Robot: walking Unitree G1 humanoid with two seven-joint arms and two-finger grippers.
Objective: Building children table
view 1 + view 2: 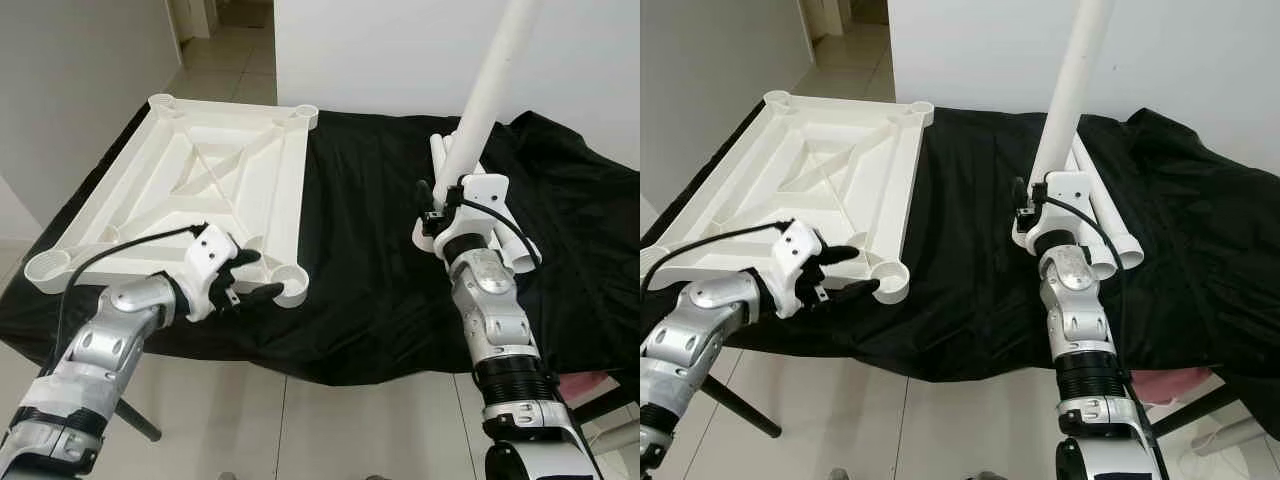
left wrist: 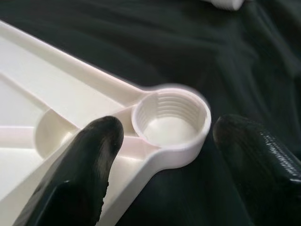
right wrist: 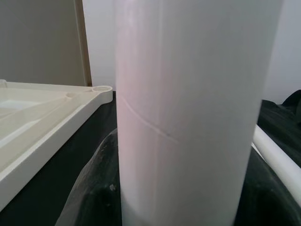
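Where the white plastic tabletop [image 1: 190, 185] lies upside down on the black cloth [image 1: 370, 260], its ribbed underside faces up and a round threaded leg socket [image 2: 170, 120] sits at each corner. At the near corner closest to the robot's middle, the left gripper [image 1: 248, 276] hangs with its two black fingers [image 2: 89, 160] spread apart, one over the tabletop's edge and the other over the cloth, straddling that socket without touching it. To the right, well apart from the tabletop, the right gripper [image 1: 440, 205] is clenched around a long white table leg [image 1: 488, 90], holding it nearly upright and tilted slightly away from the robot. Just beside that gripper, further white legs [image 1: 1110, 235] lie on the cloth. Behind it all stands a white wall [image 1: 400, 50], with tiled floor [image 1: 330, 420] below the cloth's near edge.
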